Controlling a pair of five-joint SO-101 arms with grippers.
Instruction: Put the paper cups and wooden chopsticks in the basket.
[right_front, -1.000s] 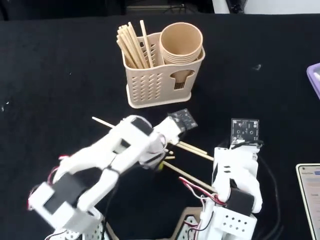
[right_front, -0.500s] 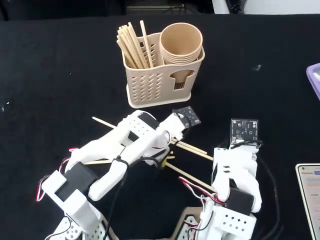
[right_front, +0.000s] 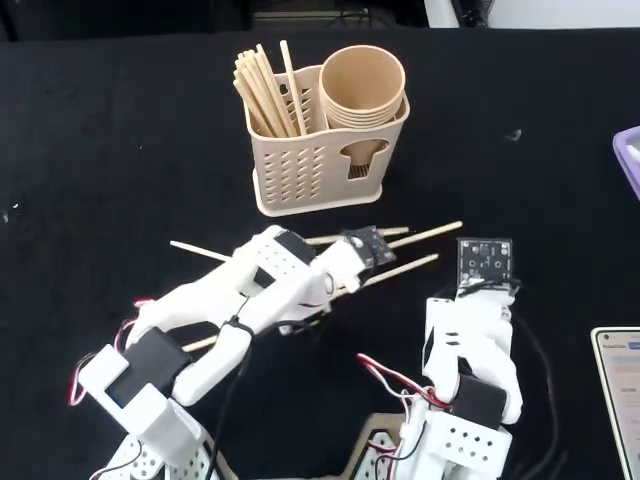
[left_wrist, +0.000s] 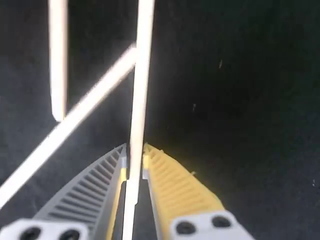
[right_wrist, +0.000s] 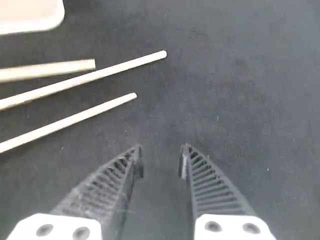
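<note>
**One stick pinched, others loose on the cloth**

Wide bare black cloth (right_front: 120, 150) lies to the left and right of the basket (right_front: 320, 165). The basket stands far and central, with the cloth's far edge close behind it. A purple thing (right_front: 630, 155) pokes in at the right edge, well apart from the basket. A phone (right_front: 620, 390) lies at the near right edge, beside the right arm (right_front: 470, 340). The crowded part is the strip between the basket and the arms. The left arm (right_front: 250, 295) lies stretched across it from near left to centre.

Counted: one basket with two compartments. One stack of cups (right_front: 362, 85) stands in its right compartment; the rims are too close to number. One bundle of sticks (right_front: 265, 90) stands in the left compartment, packed too tightly to count. Five loose lengths (right_front: 200, 251) (right_front: 350, 236) (right_front: 430, 233) (right_front: 400, 268) show around the left arm. Which of them join beneath it cannot be told.

The left gripper (left_wrist: 134, 147) has its fingers pressed onto one stick (left_wrist: 141, 75), which runs straight out past the tips. Two more lie on the cloth beside it.

The right gripper (right_wrist: 160, 152) sits to the near right of the loose lengths. Its fingers are spread over bare cloth with nothing between them, and three stick ends lie ahead of it.
</note>
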